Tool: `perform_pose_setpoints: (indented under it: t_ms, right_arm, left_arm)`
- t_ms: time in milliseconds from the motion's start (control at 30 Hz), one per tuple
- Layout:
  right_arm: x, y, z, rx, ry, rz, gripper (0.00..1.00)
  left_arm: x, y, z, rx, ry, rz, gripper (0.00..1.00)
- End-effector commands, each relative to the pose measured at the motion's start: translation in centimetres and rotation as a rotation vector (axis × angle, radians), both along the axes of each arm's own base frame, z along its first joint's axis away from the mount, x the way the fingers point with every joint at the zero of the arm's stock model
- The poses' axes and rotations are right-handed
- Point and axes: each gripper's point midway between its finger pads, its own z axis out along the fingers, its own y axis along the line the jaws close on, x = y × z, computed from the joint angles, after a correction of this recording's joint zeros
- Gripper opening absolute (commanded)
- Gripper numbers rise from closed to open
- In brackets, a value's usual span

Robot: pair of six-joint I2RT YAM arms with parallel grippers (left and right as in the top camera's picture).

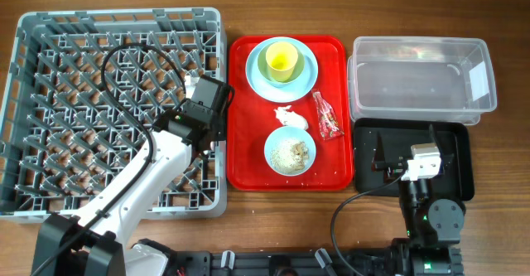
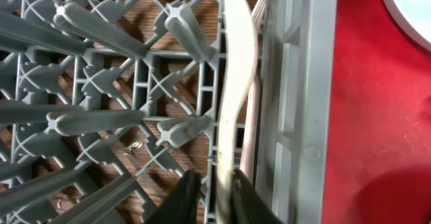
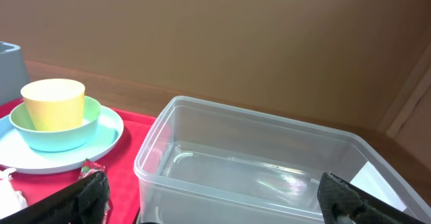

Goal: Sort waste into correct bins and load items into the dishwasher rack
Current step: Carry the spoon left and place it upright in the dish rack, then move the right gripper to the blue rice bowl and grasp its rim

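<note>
One red snack wrapper [image 1: 326, 115], print unreadable

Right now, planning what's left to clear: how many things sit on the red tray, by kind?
Plate: 1
Bowls: 2
Cup: 1
Napkin: 1
Wrapper: 1
Total: 6

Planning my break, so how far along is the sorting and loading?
Done: the fork is in the rack, at its right edge. In hand: the left hand is at the spoon's handle, setting it beside the fork. Left: cup, bowl, plate, napkin, wrapper and crumb bowl sit on the red tray; the tub is empty; the right hand is open and empty.
</note>
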Motion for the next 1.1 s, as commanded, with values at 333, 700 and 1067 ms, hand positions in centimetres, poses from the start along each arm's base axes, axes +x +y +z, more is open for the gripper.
perform_pose_setpoints:
  t_ms: [333,700,1067]
  right_arm:
    - [0.0,-0.1,0.1,-0.004,-0.005,-0.008,1.0]
    - [0.0,-0.1,0.1,-0.004,-0.005,-0.008,1.0]
    - [0.0,0.2,0.1,-0.001,-0.006,0.012,1.0]
  left_arm:
    - [0.8,0.2,5.7,-0.091,-0.176,0.071,0.2]
    - [-5.9,-1.6,14.5,-0.473,-0.299,-0.006,1.0]
    - [-7.7,1.3,18.5,-0.507,-0.474,0.041,1.0]
